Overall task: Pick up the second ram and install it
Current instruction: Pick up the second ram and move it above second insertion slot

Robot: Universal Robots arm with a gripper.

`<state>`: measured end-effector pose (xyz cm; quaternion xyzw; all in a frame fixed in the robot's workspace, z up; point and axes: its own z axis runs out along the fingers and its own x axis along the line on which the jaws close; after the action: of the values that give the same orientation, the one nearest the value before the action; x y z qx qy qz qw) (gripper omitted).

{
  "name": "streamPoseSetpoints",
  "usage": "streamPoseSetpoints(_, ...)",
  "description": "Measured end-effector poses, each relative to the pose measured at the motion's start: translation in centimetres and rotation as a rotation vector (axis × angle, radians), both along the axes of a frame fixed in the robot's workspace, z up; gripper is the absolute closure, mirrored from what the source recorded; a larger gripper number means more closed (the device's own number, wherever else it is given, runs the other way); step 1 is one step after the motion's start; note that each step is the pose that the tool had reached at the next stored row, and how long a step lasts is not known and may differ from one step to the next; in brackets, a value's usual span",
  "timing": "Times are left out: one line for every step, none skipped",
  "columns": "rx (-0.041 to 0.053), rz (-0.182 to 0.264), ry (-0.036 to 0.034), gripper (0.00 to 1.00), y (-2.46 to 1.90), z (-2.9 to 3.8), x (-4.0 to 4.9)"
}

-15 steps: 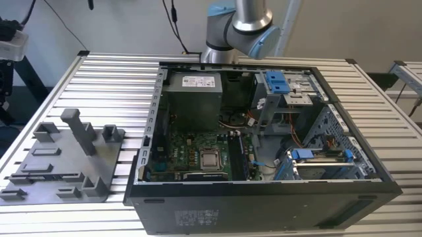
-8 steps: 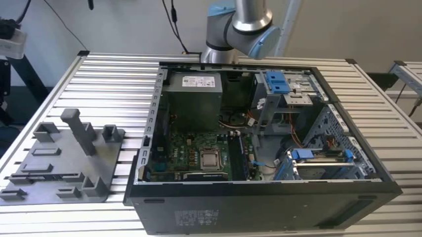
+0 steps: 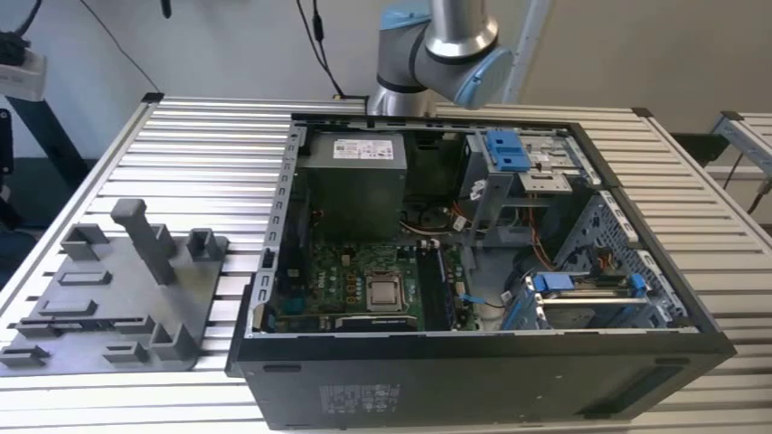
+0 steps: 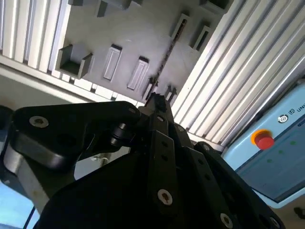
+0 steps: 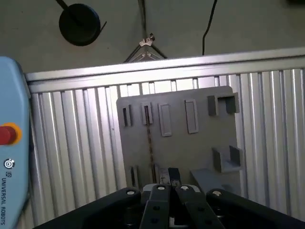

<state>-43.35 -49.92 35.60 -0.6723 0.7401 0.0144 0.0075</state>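
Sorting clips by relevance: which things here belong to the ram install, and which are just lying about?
Job:
second ram, edge-on on the grey tray
gripper, over that tray
open computer case
motherboard

Lying about:
pendant with red button
black round disc
blue drive brackets

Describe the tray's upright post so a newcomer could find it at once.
On the exterior view's left, a grey tray lies on the slatted table beside the open case. The post rises near its middle, far taller than the low blocks around it.
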Motion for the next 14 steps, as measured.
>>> streamPoseSetpoints(0.0000,0.016,0.0000,0.89,0.00,-0.01,-0.02)
streamPoseSetpoints(0.0001,0.032,-0.0001,0.89,0.00,-0.04,-0.04)
streamPoseSetpoints(0.0002,0.048,-0.0002,0.89,0.00,-0.06,-0.05)
streamPoseSetpoints(0.0001,0.064,-0.0001,0.89,0.00,-0.07,-0.06)
streamPoseSetpoints(0.0002,0.081,-0.0002,0.89,0.00,-0.09,-0.08)
streamPoseSetpoints(0.0002,0.097,-0.0001,0.89,0.00,-0.11,-0.08)
streamPoseSetpoints(0.0001,0.113,-0.0002,0.89,0.00,-0.13,-0.09)
streamPoseSetpoints(0.0001,0.126,-0.0001,0.89,0.00,-0.14,-0.10)
streamPoseSetpoints(0.0002,0.140,-0.0002,0.89,0.00,-0.17,-0.10)
streamPoseSetpoints(0.0001,0.152,-0.0001,0.89,0.00,-0.19,-0.11)
streamPoseSetpoints(0.0001,0.160,-0.0001,0.89,0.00,-0.21,-0.11)
streamPoseSetpoints(0.0001,0.164,0.0000,0.89,0.00,-0.22,-0.12)
streamPoseSetpoints(0.0002,0.165,-0.0002,0.89,0.00,-0.26,-0.12)
streamPoseSetpoints(0.0002,0.165,-0.0001,0.89,0.00,-0.28,-0.12)
